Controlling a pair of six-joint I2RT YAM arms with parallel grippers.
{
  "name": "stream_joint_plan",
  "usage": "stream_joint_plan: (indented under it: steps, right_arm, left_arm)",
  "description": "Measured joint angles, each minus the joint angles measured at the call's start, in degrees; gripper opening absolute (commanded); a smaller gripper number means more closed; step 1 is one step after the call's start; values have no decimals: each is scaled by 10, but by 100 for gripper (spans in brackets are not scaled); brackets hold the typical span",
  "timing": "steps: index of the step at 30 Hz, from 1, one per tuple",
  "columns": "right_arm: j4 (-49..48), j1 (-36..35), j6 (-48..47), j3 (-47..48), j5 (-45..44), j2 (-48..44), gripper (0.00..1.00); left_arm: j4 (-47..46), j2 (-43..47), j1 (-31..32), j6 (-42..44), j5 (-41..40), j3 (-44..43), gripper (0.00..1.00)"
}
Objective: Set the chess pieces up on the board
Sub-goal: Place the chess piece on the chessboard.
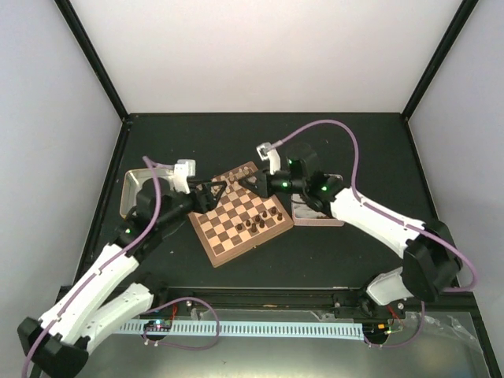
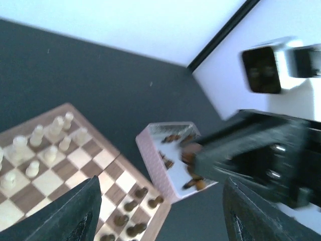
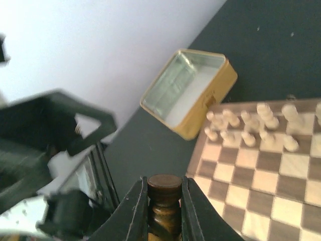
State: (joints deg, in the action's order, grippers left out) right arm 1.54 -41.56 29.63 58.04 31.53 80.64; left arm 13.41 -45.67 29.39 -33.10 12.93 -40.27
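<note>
Pinching one dark chess piece (image 3: 163, 187) nearly level, the right tool (image 3: 164, 193) hangs at the far edge of the board (image 3: 261, 168) — free squares lie rightward in its wrist view — while the left tool (image 2: 160, 203), spread and empty, hovers alongside.

- The left gripper (image 2: 161, 183) has its two dark fingers (image 2: 80, 213) spread wide at the bottom corners, with nothing between them.
- The board (image 2: 95, 160) lies lower left on the dark table (image 2: 100, 75).
- Cream pieces (image 2: 37, 135) stand at its left, and dark pieces (image 2: 131, 206) stand near its right edge.
- A pinkish tin (image 2: 153, 163) beside the board holds more dark ones.
- The blurred right arm (image 2: 261, 160) reaches over the tin.
</note>
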Motion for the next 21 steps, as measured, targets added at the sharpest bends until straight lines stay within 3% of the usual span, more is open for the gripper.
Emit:
stream_joint_plan:
  steps: [6,13,18,21]
  right_arm:
    - [-92,-2,200,46,-18,59,13]
    - [-173,-20,469,29,-47,85,13]
    - [-188,-40,564,29,-54,85,13]
    - [-191,-48,596,29,-55,85,13]
  left_arm:
    - [-71,78,-17,-17,9,38,69]
    - [-126,52,-17,-17,33,72,65]
    - [-157,25,-17,-23,53,72,60]
    - [-167,18,-19,-26,53,72,50]
